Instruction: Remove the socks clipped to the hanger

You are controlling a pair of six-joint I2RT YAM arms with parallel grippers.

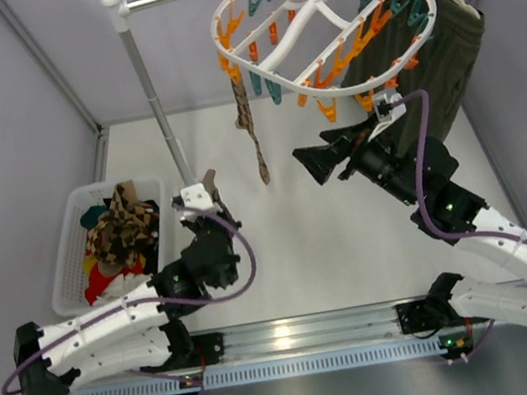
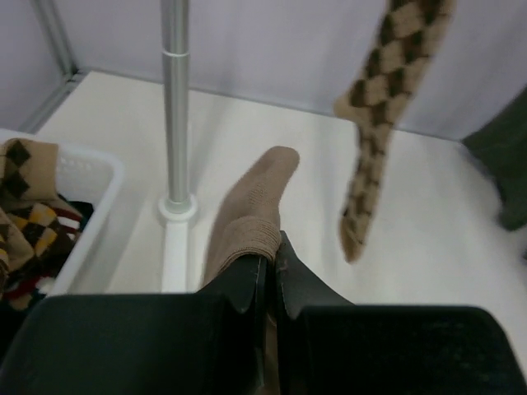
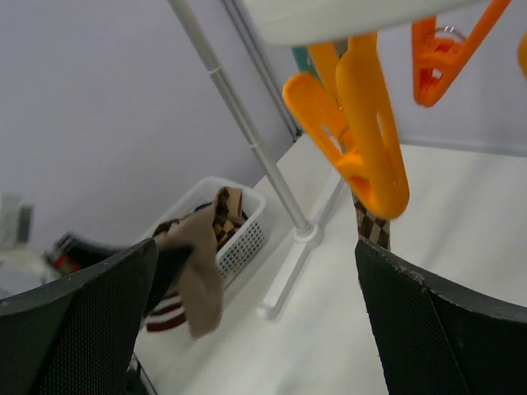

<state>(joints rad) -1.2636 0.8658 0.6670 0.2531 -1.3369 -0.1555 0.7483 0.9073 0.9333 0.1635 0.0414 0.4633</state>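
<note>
The white oval hanger [image 1: 317,27] with orange and teal clips hangs from the rail at the top. One argyle sock [image 1: 251,129] hangs from a clip at its left end; it also shows in the left wrist view [image 2: 387,107] and, partly hidden, under an orange clip [image 3: 370,132] in the right wrist view [image 3: 372,226]. My left gripper [image 1: 205,193] is shut on a plain tan sock [image 2: 247,210], well above the table and just right of the basket. My right gripper [image 1: 310,163] is open and empty, below the hanger and to the right of the hanging sock.
A white basket [image 1: 63,251] at the left holds several argyle and striped socks. The white rail stand's pole [image 1: 152,95] rises between the basket and the hanging sock. A dark olive garment [image 1: 431,51] hangs at the back right.
</note>
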